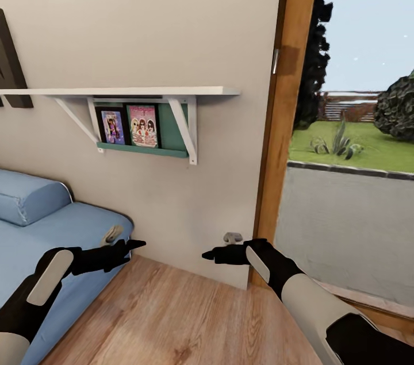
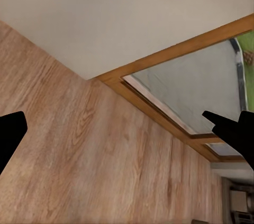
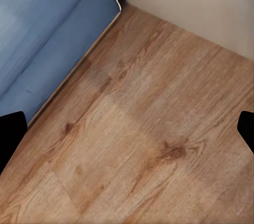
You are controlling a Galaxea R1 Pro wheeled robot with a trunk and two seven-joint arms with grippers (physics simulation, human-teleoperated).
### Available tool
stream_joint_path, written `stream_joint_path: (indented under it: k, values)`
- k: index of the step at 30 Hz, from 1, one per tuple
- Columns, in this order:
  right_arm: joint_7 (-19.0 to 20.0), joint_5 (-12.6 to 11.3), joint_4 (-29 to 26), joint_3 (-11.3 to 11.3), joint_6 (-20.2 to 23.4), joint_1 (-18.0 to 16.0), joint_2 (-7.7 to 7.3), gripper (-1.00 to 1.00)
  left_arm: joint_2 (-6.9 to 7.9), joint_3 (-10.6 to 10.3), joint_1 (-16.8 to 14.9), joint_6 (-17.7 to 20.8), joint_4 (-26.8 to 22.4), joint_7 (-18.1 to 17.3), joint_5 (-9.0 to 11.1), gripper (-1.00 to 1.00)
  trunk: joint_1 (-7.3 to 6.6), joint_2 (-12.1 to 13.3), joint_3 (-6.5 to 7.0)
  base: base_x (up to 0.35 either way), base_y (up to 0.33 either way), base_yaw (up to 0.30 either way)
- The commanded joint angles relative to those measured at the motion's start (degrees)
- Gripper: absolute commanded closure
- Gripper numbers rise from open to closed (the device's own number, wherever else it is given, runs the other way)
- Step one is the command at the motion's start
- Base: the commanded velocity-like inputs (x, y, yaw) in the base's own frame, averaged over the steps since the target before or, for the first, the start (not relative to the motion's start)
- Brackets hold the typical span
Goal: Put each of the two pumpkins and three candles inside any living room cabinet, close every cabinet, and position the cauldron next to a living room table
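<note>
Head view looks at a beige wall with a white shelf at about 10 o'clock, and two framed pictures stand on a small green ledge under it. A blue sofa lies at 8 o'clock on the wooden floor. A glass door with a wooden frame is at 2 o'clock, showing a garden outside. The left end effector and the right end effector point toward each other above the floor, well apart. In both wrist views the fingers stand wide apart, and nothing is between them. No pumpkin, candle, cabinet or cauldron appears in these pictures.
</note>
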Motion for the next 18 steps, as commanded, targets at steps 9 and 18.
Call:
stream_joint_path:
  k: [9,18]
  values:
    - [0.07,-0.09,-0.01,0.18,0.18,-0.05,-0.02,-1.0,0.12,-0.03,-0.02,0.11,0.01,-0.56,-0.19,-1.0,-0.01,-0.03,0.22,0.035,0.015,-0.124]
    - [0.08,-0.09,-0.02,0.17,0.18,-0.05,-0.03,-1.0,0.12,0.05,-0.02,0.11,0.01,-0.56,-0.18,-1.0,-0.01,-0.03,0.57,0.029,0.02,-0.148]
